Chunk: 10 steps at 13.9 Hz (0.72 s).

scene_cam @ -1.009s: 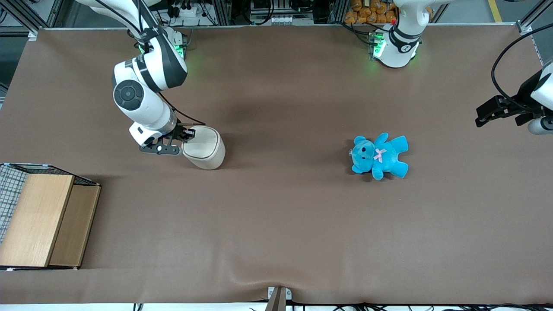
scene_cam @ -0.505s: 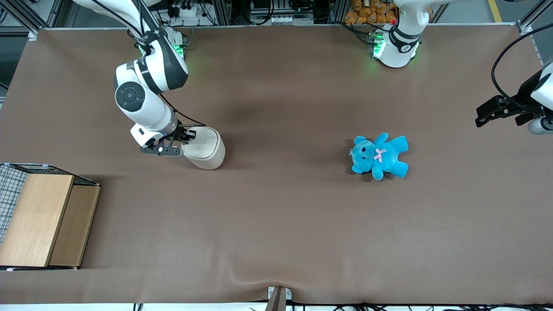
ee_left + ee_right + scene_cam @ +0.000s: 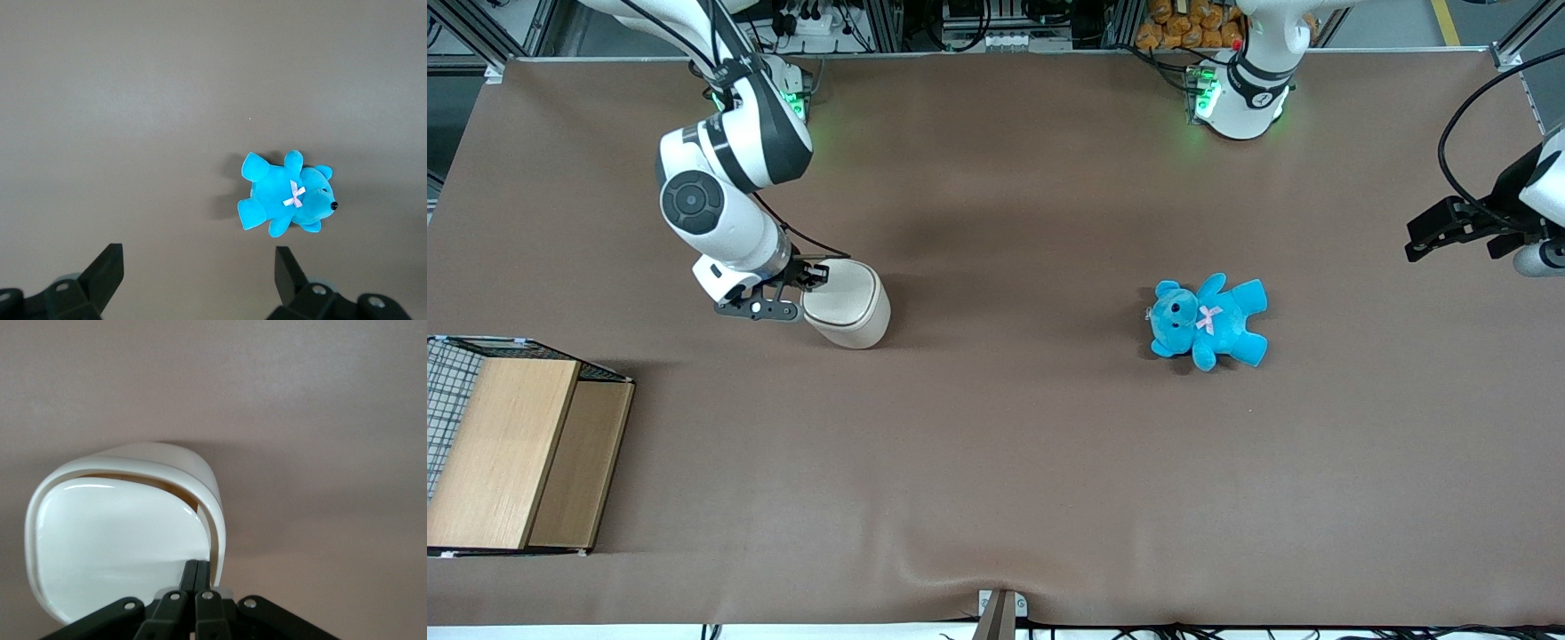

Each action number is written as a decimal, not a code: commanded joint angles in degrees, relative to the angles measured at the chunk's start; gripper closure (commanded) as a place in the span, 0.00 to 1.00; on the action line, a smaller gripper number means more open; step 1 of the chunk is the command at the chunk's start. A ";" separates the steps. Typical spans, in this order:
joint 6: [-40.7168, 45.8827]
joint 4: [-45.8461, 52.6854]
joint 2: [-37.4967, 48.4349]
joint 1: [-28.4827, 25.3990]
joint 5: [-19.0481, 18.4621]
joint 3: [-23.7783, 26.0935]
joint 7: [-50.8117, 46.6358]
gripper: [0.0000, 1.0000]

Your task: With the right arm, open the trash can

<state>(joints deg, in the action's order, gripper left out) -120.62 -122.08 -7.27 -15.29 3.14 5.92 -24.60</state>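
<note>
the right arm (image 3: pixel 725 200) has drawn back a touch from where it was half a second ago, and the trash can (image 3: pixel 847 306) has barely shifted with it. the gripper (image 3: pixel 197 579) sits at the lid's rim on the side toward the working arm's end of the table, its fingers (image 3: pixel 203 572) pressed together on the lid's edge. in the right wrist view a dark gap shows between the lid (image 3: pixel 117 543) and the body's rim, so the lid looks just lifted; the opening seems begun but far from done. the can stands on the brown table cover (image 3: pixel 1005 444), well apart from the blue teddy (image 3: pixel 1209 321), which lies toward the parked arm's end. a wooden box with wire mesh (image 3: pixel 511 444) sits nearer the front camera, at the working arm's end. cables and metal framing line the table's edge by the arm bases.
</note>
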 commanded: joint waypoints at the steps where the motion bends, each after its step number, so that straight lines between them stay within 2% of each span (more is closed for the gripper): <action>1: 7.83 6.57 0.23 -0.26 0.47 -0.47 -0.53 1.00; 3: 11.96 10.44 0.23 -0.26 2.03 -0.56 -0.62 1.00; 5: 18.20 16.58 -0.20 -0.09 3.45 -0.65 -0.53 0.77; 6: 20.66 19.22 -0.38 0.52 3.54 -0.65 -0.53 0.58; 7: 21.73 20.73 -0.47 0.70 3.80 -0.65 -0.53 0.02; 10: 23.05 23.46 -0.29 2.29 4.86 -0.74 -0.27 0.00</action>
<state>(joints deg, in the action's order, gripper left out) -99.35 -101.23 -7.02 -14.32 6.59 4.97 -24.70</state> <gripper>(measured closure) 0.427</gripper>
